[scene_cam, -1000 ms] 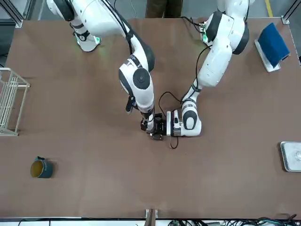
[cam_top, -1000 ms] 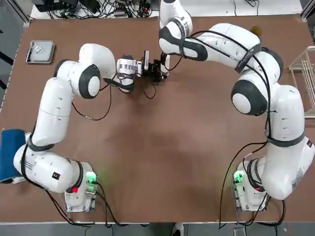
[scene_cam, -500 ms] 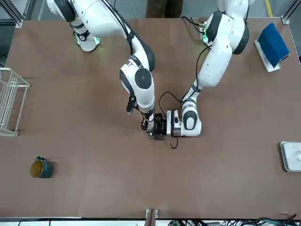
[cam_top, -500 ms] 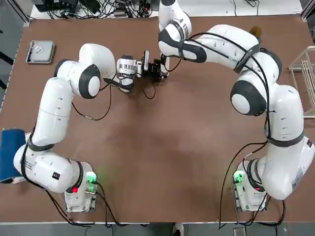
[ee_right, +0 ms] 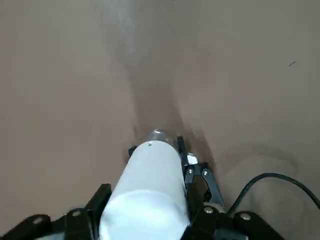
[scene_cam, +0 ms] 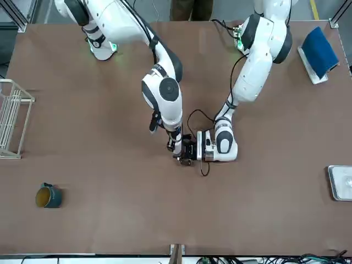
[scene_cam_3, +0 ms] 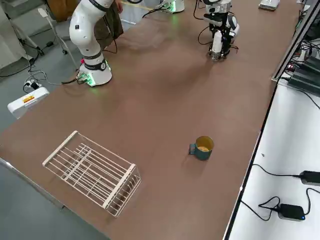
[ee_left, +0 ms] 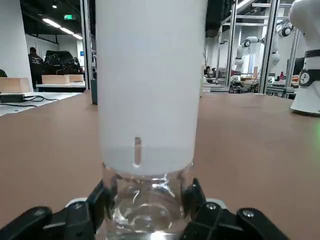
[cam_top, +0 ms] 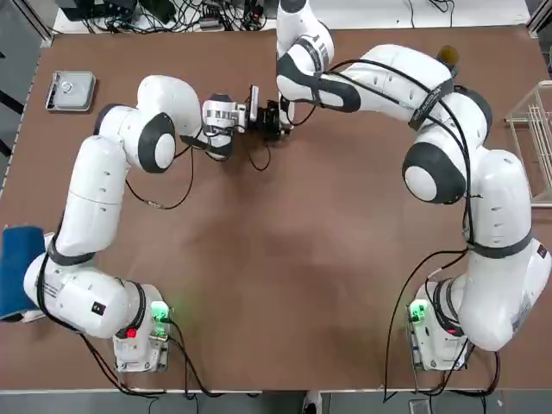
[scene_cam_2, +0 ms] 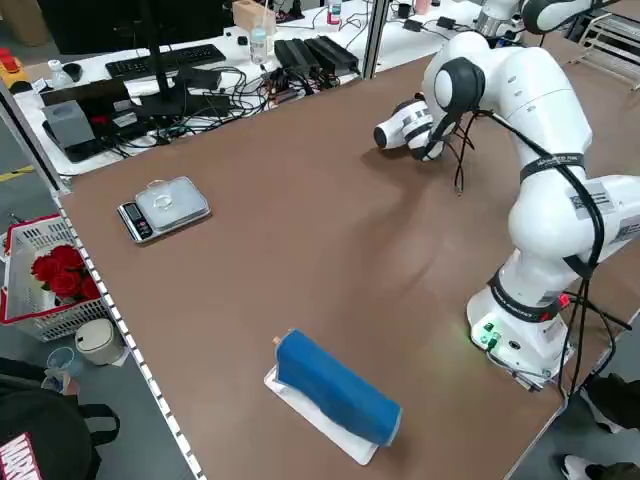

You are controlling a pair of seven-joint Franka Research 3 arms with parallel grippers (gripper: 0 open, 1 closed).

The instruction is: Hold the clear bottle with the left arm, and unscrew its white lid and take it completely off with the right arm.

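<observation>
Both pincers clamped: left pincer (ee_left: 150,220) on clear bottle (ee_left: 146,202), right pincer (ee_right: 145,210) on white lid (ee_right: 150,190).

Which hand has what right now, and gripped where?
Left hand clamps the clear bottle on its glass body below the cap. Right hand grips the white lid by its sides.

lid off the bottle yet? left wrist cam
No, the white lid sits on the clear bottle, which the left gripper clamps.

Brown surface (cam_top: 276,285) set on a grey floor (scene_cam_3: 30,55). Adjoining white bench (scene_cam_2: 200,70) carries a keyboard (scene_cam_2: 165,62) and cables. Background hall has ceiling strip lights (ee_left: 52,23) and metal framing (ee_left: 272,45).
</observation>
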